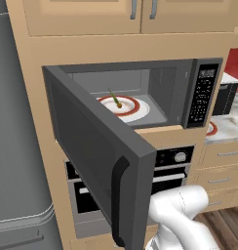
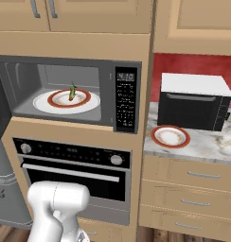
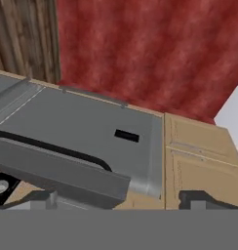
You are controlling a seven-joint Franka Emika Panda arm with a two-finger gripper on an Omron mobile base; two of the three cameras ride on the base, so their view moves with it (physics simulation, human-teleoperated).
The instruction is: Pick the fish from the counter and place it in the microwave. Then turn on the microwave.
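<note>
The small olive-green fish (image 1: 114,99) (image 2: 71,91) lies on a red-rimmed white plate (image 1: 138,110) (image 2: 87,101) inside the microwave (image 1: 182,88) (image 2: 125,101). The microwave door (image 1: 91,146) (image 3: 57,171) hangs wide open to the left, its black handle (image 1: 118,195) facing the room. My white arm (image 1: 182,207) (image 2: 58,208) sits low in front of the oven, below the door. In the hand view my gripper (image 3: 122,199) is open, with its dark fingertips (image 3: 204,197) far apart and nothing between them, looking at the door's edge. The counter (image 2: 207,142) (image 1: 230,127) lies to the right.
A black oven (image 2: 75,165) (image 1: 174,166) with round knobs sits under the microwave. A grey fridge (image 1: 18,146) stands at the left. On the counter are a black-and-white toaster oven (image 2: 193,101) and a second red-rimmed plate (image 2: 170,136). Wooden drawers (image 2: 193,189) lie beneath.
</note>
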